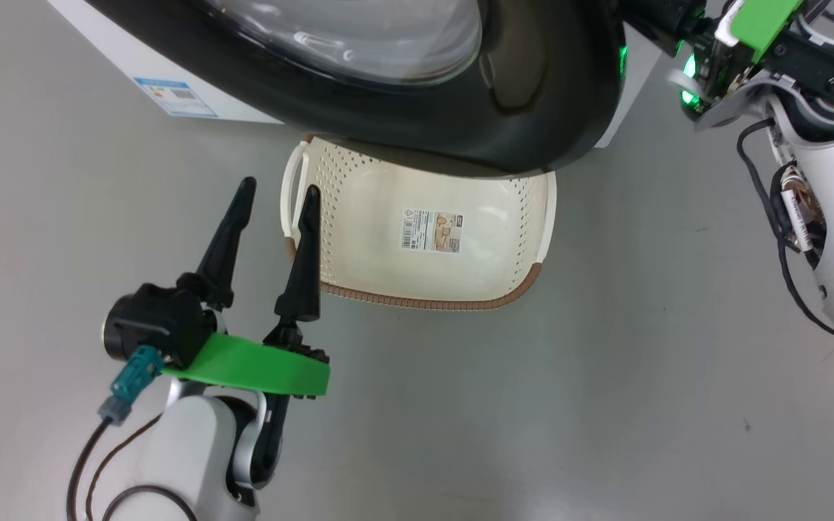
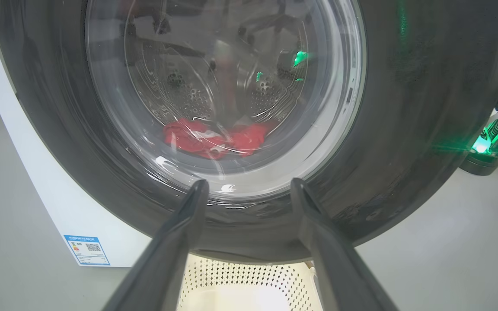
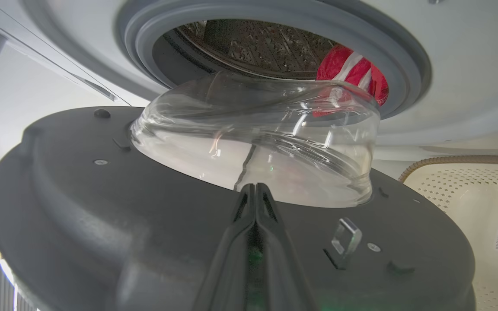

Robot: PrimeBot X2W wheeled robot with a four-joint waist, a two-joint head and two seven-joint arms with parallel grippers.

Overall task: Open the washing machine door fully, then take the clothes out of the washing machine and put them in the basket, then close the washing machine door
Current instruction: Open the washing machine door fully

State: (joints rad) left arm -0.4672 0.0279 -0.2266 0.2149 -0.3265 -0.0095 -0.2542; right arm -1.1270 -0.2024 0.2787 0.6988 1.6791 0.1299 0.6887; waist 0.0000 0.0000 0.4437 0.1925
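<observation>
clothes [image 3: 340, 65] in washing machine [image 3: 448, 56] (door [image 3: 102, 207] ajar), basket [image 1: 431, 303] below

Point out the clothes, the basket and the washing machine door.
the clothes [image 3: 345, 65]: right wrist view, red fabric.
the basket [image 1: 424, 302]: head view, brown rim.
the washing machine door [image 2: 404, 129]: left wrist view, black rim.

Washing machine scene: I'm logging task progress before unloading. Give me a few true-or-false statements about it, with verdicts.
1. The clothes lie in the basket. False: they are in the drum; the basket holds none.
2. The left gripper is open. True.
3. The right gripper holds a garment. False: it is shut on nothing, by the door's inner side.
4. The door is ajar. True.
</observation>
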